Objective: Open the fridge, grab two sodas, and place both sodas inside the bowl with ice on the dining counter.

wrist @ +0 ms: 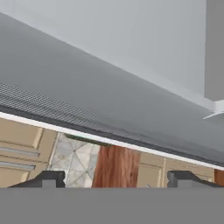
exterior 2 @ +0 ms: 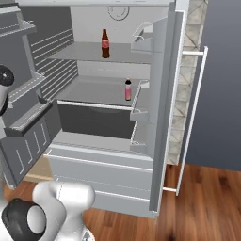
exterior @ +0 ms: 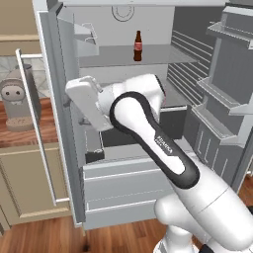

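The fridge (exterior: 123, 184) (exterior 2: 94, 165) stands in front of me with both doors swung wide. One soda (exterior: 138, 46) (exterior 2: 105, 43), dark brown with a red label, stands upright on the upper shelf toward the front. My arm reaches into the fridge's left side at mid height, and its white hand (exterior: 85, 98) sits well below and left of that soda. In the hand view the gripper (wrist: 118, 179) is open, fingertips (wrist: 52, 178) far apart with nothing between them, facing a grey fridge surface. The bowl with ice and the dining counter are out of view.
A small pink bottle with a dark cap (exterior 2: 128, 89) stands on the middle shelf near the right door's bins (exterior 2: 141, 110). The left door (exterior: 49, 108) with its long handle juts out. A coffee machine (exterior: 15, 104) sits on a side counter above beige cabinets (exterior: 29, 183).
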